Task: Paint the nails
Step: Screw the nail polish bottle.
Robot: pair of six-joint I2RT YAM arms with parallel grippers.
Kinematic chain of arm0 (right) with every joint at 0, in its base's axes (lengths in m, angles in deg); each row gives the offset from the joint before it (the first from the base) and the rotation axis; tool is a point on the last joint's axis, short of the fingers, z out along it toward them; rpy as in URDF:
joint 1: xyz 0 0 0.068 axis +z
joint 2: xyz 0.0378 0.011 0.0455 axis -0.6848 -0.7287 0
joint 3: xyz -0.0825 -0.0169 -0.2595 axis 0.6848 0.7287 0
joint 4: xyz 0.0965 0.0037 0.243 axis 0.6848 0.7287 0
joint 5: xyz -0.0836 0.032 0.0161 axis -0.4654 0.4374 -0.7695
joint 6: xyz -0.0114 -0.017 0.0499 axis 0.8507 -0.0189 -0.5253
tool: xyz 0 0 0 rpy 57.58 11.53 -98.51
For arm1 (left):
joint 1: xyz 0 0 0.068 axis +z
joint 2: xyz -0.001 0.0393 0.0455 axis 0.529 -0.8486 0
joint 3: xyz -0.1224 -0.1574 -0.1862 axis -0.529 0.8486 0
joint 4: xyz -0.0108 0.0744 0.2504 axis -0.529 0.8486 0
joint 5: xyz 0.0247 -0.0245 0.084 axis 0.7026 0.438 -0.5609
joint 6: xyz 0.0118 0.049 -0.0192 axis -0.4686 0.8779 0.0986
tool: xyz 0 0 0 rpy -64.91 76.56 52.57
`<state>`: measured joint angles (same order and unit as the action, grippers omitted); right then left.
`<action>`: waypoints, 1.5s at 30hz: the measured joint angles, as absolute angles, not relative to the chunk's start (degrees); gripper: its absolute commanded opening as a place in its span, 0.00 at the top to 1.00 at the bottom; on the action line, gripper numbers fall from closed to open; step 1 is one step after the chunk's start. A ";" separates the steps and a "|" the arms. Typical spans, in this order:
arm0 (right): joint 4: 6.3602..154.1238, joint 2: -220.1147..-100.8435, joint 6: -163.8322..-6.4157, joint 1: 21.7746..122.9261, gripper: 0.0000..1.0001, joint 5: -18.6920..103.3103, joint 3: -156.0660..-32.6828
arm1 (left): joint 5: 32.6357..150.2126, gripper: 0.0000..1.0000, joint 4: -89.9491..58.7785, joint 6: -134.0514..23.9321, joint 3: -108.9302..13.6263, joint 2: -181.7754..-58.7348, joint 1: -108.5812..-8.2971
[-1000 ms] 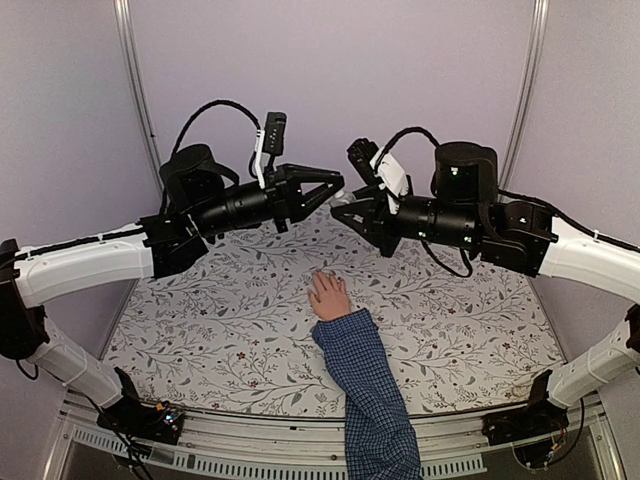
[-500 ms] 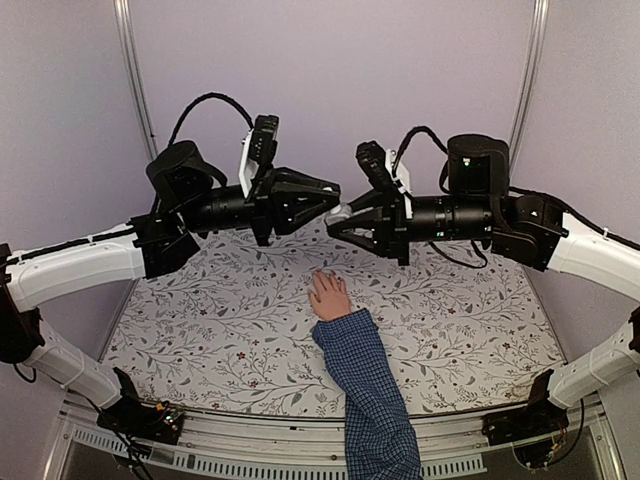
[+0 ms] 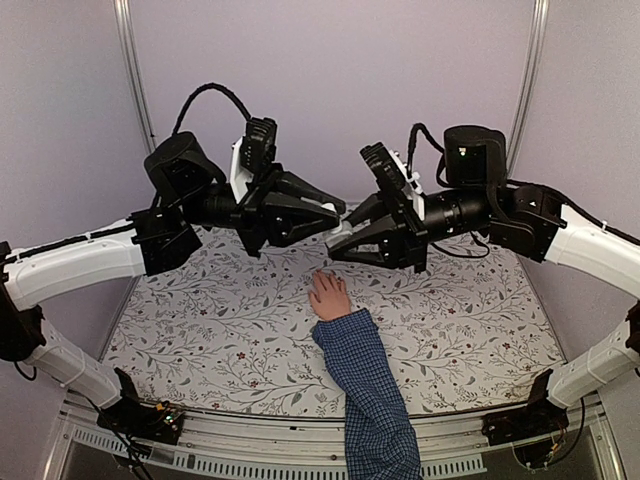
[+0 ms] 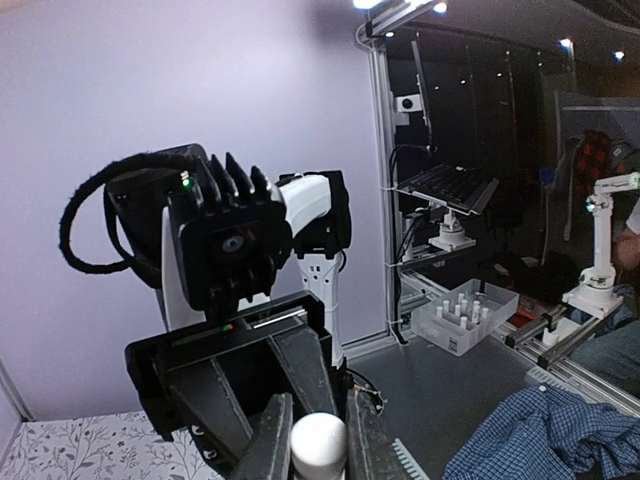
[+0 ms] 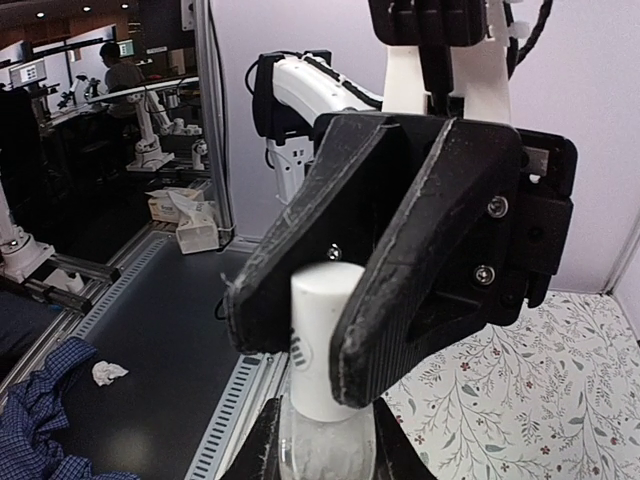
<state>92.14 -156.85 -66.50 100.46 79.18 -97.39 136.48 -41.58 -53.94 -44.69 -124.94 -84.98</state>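
A pale hand (image 3: 328,296) lies palm down mid-table at the end of a blue checked sleeve (image 3: 372,400); its nails are too small to show any colour. Both grippers meet in the air just above and behind it. My left gripper (image 3: 336,212) is shut on the white cap (image 4: 318,448) of a small bottle. My right gripper (image 3: 338,238) is shut on the clear glass bottle (image 5: 322,455) under that cap (image 5: 322,340). In the right wrist view the left gripper's black fingers (image 5: 420,250) clamp the cap from both sides.
A floral patterned cloth (image 3: 220,320) covers the table. Purple walls and metal posts (image 3: 135,80) close in the back and sides. Beyond the table, a clear box of vials (image 4: 465,315) and a tissue box (image 5: 190,225) stand outside the cell.
Both wrists have risen and tilted down toward each other, and the point where the fingertips meet has risen a little and come forward. The hand has not moved.
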 measured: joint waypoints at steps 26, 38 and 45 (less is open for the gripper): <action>84.36 -157.46 -68.38 98.18 1.00 79.62 -93.48 | 128.88 0.45 -29.56 -51.56 -43.03 -118.21 -80.54; 82.30 -157.26 -70.15 98.62 1.00 47.44 -91.73 | 109.27 0.44 -31.61 -57.15 -40.23 -119.04 -80.30; 82.13 -158.86 -71.06 98.73 1.00 40.86 -91.73 | 101.01 0.45 -33.47 -60.95 -40.45 -123.85 -82.20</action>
